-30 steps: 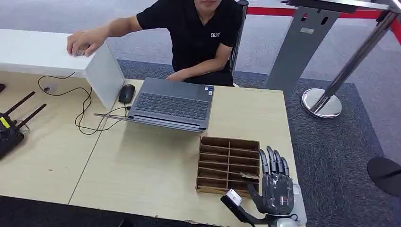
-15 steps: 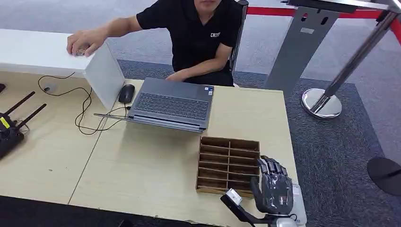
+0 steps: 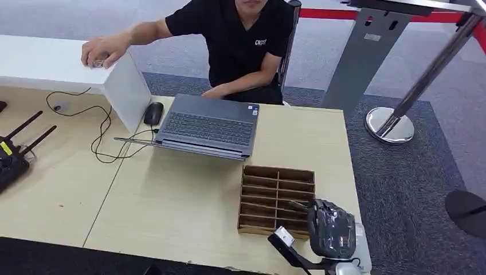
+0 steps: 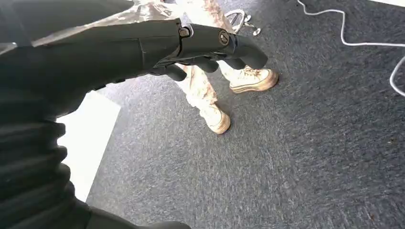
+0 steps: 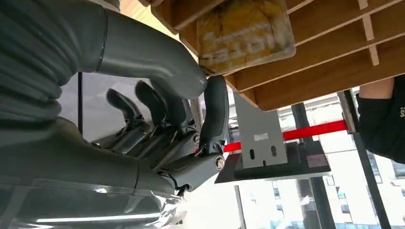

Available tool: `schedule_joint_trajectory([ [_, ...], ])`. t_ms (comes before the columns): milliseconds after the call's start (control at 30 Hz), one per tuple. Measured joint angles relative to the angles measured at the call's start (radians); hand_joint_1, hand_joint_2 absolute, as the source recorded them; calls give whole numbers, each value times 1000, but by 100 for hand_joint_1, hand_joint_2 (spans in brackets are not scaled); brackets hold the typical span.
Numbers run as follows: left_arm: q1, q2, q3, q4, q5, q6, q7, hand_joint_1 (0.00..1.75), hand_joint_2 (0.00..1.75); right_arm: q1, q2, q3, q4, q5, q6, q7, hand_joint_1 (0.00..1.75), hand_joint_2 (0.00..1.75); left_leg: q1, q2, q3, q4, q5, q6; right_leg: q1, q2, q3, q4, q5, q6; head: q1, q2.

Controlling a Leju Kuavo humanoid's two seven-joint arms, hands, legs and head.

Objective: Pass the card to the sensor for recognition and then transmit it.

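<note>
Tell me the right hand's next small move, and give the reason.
Probably lift the card straight out of the wooden organizer: the right hand looks pinched on the card's edge with thumb and a finger, while the card sits in its slot.

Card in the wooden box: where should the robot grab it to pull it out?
Grab the card by the edge sticking out of its slot, pinched between thumb and finger, coming from the box's open side. The card stands between wooden dividers, so its inner end is walled in and the part sticking out is free. The right hand seems to pinch it there.
</note>
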Motion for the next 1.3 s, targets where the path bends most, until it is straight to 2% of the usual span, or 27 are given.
schedule_joint_trajectory([
  [67,0,0,0,0,-2,0,0,0,175,0,0,0,0,2,0,0,175,175,0,0,0,0,0,0,0,0,0,0,0,0,0,0],
  [100,0,0,0,0,-3,0,0,0,175,0,0,0,0,3,0,0,30,175,0,0,0,0,0,0,0,0,0,0,0,0,0,0],
  [133,0,0,0,0,-5,0,0,0,175,0,0,-1,0,8,0,0,42,175,0,0,0,0,0,0,0,0,0,0,0,0,0,0],
  [200,0,0,0,0,-6,0,0,0,175,0,0,-3,0,10,-1,0,38,175,0,0,0,0,0,0,0,0,0,0,0,0,0,0],
  [233,0,0,0,0,-6,0,0,0,175,0,0,-4,0,10,-1,0,5,175,0,0,0,0,0,0,0,0,0,0,0,0,0,0],
  [300,0,0,0,0,-8,0,0,0,175,0,0,-5,0,10,0,0,0,175,0,0,0,0,0,0,0,0,0,0,0,0,0,0],
  [1300,0,0,0,0,-12,0,0,0,175,0,0,-7,0,32,-2,0,0,175,0,0,0,0,0,0,0,0,0,0,0,0,0,0],
])
